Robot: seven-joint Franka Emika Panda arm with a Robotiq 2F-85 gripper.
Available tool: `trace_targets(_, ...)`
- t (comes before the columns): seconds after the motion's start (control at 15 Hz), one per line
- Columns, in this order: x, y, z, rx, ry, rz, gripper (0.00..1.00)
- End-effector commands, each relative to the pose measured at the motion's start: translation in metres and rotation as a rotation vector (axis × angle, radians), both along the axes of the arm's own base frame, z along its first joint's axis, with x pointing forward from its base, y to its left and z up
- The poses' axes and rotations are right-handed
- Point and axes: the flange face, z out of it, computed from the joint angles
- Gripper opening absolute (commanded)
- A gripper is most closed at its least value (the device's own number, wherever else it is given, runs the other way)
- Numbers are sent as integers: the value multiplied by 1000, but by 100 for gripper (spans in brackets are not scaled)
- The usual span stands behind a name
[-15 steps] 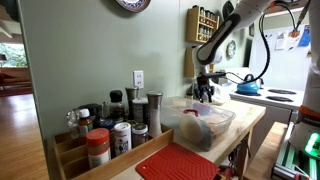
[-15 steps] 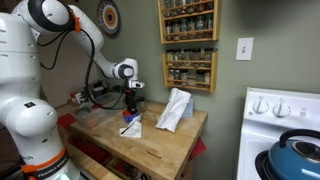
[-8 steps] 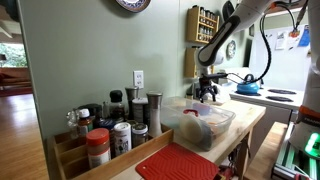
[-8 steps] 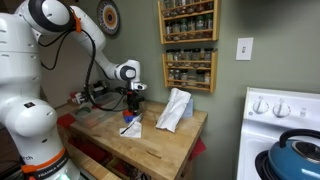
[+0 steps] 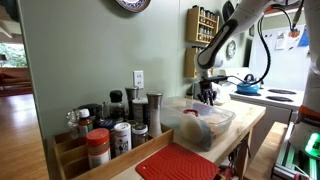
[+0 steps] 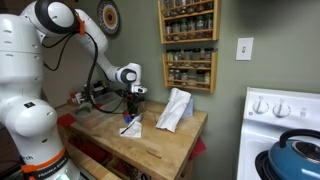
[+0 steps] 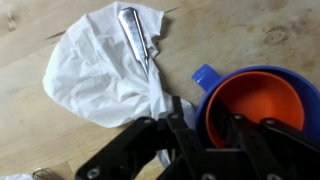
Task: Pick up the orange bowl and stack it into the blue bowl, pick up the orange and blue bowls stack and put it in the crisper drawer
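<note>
The orange bowl (image 7: 265, 100) sits nested inside the blue bowl (image 7: 205, 76), and in the wrist view the stack rests on the bare wooden countertop (image 7: 250, 30). The gripper (image 7: 208, 112) is over the stack's near rim with its jaws spread. One black finger (image 7: 182, 125) is outside the blue bowl's wall and the other is over the orange bowl's hollow, with the rim in the gap between them. Whether either finger touches the rim cannot be told. Just beside the blue bowl, on its handle-tab side, lies a crumpled white sheet (image 7: 100, 70) with a metal utensil (image 7: 135, 35) on top; a twisted tail of the sheet runs toward the outer finger. In an exterior view the gripper (image 6: 130, 103) points down above the blue bowl (image 6: 130, 128), with the white sheet (image 6: 175, 108) near it. In an exterior view the crisper drawer (image 5: 212, 126) stands on the counter in front of the gripper (image 5: 206, 95). Red and blue shapes show through its cloudy wall, though whether they are inside or behind it is unclear. A red ribbed mat (image 5: 180, 162) lies nearer the camera than the drawer.
</note>
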Motion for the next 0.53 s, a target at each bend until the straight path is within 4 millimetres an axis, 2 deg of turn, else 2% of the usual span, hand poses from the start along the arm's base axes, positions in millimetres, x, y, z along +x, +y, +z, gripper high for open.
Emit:
trace_targets(0.0, 0, 3, -8, 33, 5, 13, 6)
trace_targets(0.07, 0, 4, -8, 39, 5, 19, 1)
trace_targets(0.27, 1, 3, 3, 62, -13, 41, 2)
trace_targets(0.4, -1, 2, 17, 77, -31, 61, 1)
trace_targets(0.47, -6, 2, 34, 77, -51, 87, 2)
